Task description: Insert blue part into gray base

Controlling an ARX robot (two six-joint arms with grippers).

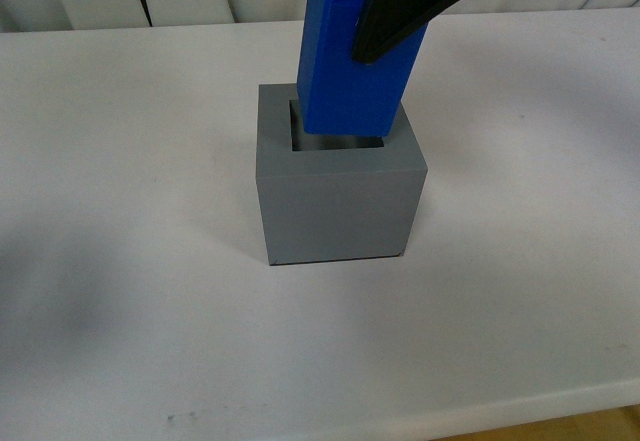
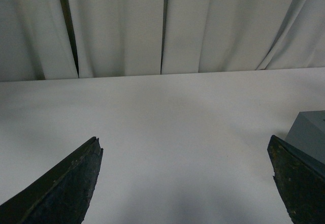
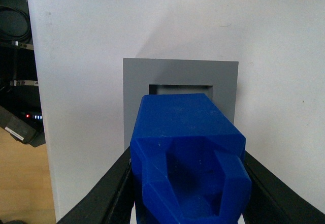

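Note:
The gray base (image 1: 338, 209) stands on the white table (image 1: 120, 221) with its square recess (image 1: 335, 144) facing up. The blue part (image 1: 352, 61) is tilted, its lower end at the recess's mouth, on the far side. My right gripper (image 3: 189, 183) is shut on the blue part (image 3: 188, 148), black fingers (image 1: 420, 1) on both sides; the gray base (image 3: 137, 82) lies beyond it. My left gripper (image 2: 185, 178) is open and empty over bare table, with a corner of the gray base (image 2: 310, 132) beside one finger.
White curtains (image 2: 162, 26) hang behind the table's far edge. The table's front edge (image 1: 560, 406) is near the bottom of the front view. Beyond the table's side edge, dark equipment with a red light (image 3: 20, 117) shows in the right wrist view.

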